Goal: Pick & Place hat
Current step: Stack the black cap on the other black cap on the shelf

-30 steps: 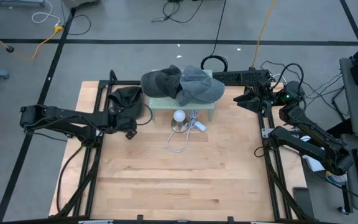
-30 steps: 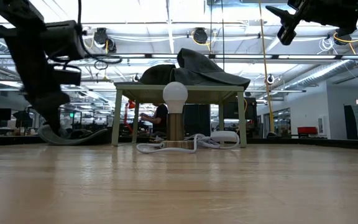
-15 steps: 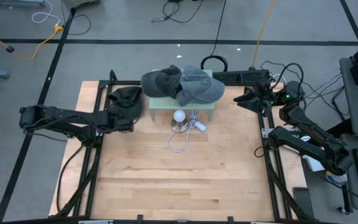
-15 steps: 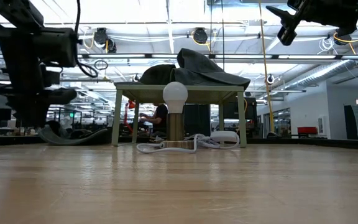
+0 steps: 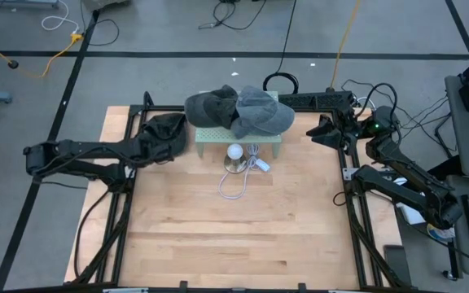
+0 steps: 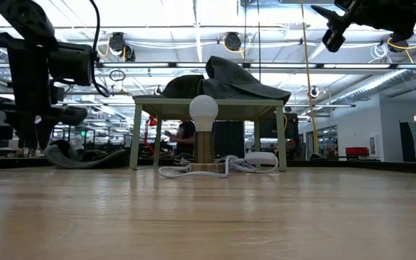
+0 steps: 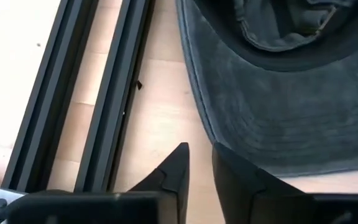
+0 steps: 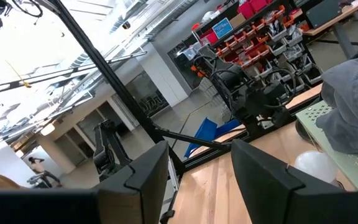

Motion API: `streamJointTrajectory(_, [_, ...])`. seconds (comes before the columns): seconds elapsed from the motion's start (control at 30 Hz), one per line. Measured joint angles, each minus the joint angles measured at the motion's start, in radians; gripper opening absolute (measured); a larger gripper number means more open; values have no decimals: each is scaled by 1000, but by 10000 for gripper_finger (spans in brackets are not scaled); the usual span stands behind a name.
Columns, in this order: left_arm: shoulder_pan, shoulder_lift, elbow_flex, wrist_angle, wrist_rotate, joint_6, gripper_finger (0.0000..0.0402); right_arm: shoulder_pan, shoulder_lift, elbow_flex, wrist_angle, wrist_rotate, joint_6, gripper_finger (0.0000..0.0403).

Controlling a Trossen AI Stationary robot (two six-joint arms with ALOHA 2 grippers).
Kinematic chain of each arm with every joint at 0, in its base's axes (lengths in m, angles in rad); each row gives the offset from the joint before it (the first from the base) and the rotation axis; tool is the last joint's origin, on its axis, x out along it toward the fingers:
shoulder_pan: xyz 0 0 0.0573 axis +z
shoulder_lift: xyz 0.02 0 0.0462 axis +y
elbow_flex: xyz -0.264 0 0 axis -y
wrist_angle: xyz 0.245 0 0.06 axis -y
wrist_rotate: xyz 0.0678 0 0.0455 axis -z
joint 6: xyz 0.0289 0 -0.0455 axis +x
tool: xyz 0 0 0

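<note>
A dark grey hat (image 5: pixel 166 129) lies upside down on the table's far left, with its brim (image 7: pixel 278 118) flat on the wood. My left gripper (image 7: pixel 199 149) slants down at the brim's edge; its fingers stand a little apart with bare table between them. Two more hats, one dark (image 5: pixel 208 106) and one grey-blue (image 5: pixel 265 115), rest on a small green stand (image 5: pixel 238 138) at the far middle. My right gripper (image 8: pixel 197 155) is open and raised above the table's far right (image 5: pixel 322 130). My left gripper has one finger (image 7: pixel 229 171) right at the edge of the dark hat's brim (image 7: pixel 219 134), coming slanting down from the near left. I cannot tell whether that finger touches the brim. The hat lies flat on the table.
A lamp with a white bulb (image 5: pixel 234 151) and its looped white cord (image 5: pixel 236 183) sit just in front of the stand. Black frame rails (image 7: pixel 104 93) run along the table's left side close to the hat. Bare wood fills the near half (image 5: pixel 234 236).
My left gripper has moved mainly to the left, closer to the dark hat, and has rolled about its own axis. The hat has stayed where it was.
</note>
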Motion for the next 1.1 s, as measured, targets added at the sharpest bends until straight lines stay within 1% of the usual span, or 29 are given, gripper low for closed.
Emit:
streamJointTrajectory(0.07, [21,0,0,1,3,2,93,0,0,0,-1,0,-6,169])
streamJointTrajectory(0.23, [63,0,0,20,12,18,152,0,0,0,-2,-5,-20,169])
streamJointTrajectory(0.33, [84,0,0,89,35,108,179,0,0,0,-13,-24,-25,169])
streamJointTrajectory(0.43, [114,0,0,137,37,165,195,0,0,0,-31,-24,-25,169])
streamJointTrajectory(0.67, [205,0,0,144,60,189,202,0,0,0,-31,-24,-25,169])
streamJointTrajectory(0.8, [249,0,-1,170,54,218,202,0,0,0,-31,-24,-25,169])
streamJointTrajectory(0.93, [298,0,-36,279,47,280,202,0,0,0,-31,-23,-25,169])
streamJointTrajectory(1.1, [354,0,-104,440,140,294,202,0,0,0,-31,-23,-24,169])
